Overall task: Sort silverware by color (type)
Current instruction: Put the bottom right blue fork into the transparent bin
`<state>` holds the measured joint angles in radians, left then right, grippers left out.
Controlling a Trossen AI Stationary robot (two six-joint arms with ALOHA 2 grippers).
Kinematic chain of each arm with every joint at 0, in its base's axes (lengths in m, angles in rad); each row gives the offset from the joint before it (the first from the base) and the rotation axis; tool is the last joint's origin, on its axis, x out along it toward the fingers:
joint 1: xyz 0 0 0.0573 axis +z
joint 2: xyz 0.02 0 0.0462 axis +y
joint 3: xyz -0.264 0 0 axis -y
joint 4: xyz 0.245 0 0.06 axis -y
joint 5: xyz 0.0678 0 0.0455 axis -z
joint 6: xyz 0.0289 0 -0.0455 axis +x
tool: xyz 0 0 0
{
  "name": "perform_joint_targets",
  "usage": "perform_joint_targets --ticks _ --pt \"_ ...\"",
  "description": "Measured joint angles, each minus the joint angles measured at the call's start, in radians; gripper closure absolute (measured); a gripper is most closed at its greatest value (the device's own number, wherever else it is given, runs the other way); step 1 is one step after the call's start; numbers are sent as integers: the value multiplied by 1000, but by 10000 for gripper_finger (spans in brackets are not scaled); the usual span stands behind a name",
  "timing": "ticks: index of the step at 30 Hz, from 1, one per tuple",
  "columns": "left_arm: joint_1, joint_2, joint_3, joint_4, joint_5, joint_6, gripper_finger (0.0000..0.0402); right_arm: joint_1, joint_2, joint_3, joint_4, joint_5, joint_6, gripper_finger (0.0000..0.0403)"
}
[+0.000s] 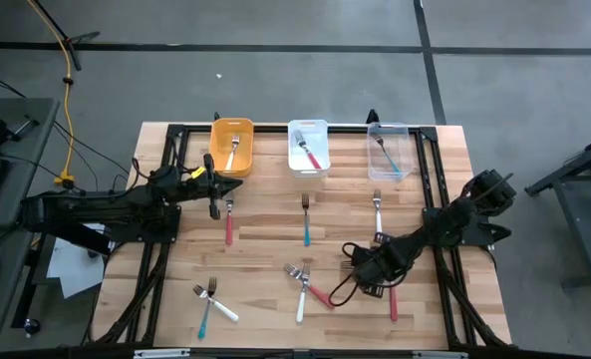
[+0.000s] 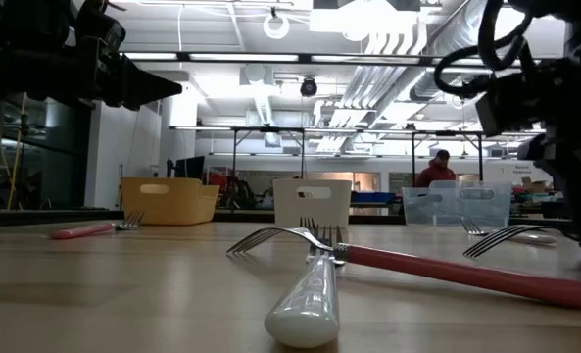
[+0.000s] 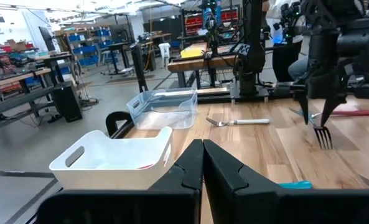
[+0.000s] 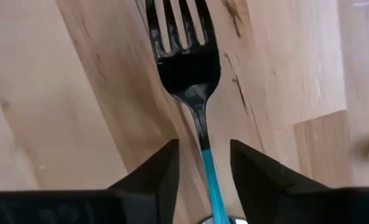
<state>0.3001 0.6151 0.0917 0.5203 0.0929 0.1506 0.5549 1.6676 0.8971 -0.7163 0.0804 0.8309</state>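
- One teal-handled fork is what the next move turns on: in the right wrist view it sits between the two fingers of the right end effector, handle toward the wrist, tines pointing away, its long axis in line with the fingers.
- The fingers stand spread on either side of the handle, with a gap showing on each side. I judge the fork is not firmly pinched; whether it hangs or lies on the counter I cannot tell.
- From above, the right end effector is over the near right part of the counter. Beside it lies a red-handled fork; a white-handled fork lies farther off.
- Three bins line the far edge: orange bin, white bin and clear bin, which already holds a teal fork. It lies far and slightly right of the right end effector.
- The left end effector is pressed together and empty, waiting near the orange bin, well apart from the fork.
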Motion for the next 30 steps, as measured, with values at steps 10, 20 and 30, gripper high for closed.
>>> perform_joint_targets --ticks 10,20,30 --pt "0 0 0 0 0 0 401 -16 -5 -45 72 -3 -17 336" --pt "0 0 0 -2 0 -40 401 -22 -11 -20 60 47 -62 384" --pt "0 0 0 -17 0 -68 401 -43 -126 60 -36 145 -73 394"
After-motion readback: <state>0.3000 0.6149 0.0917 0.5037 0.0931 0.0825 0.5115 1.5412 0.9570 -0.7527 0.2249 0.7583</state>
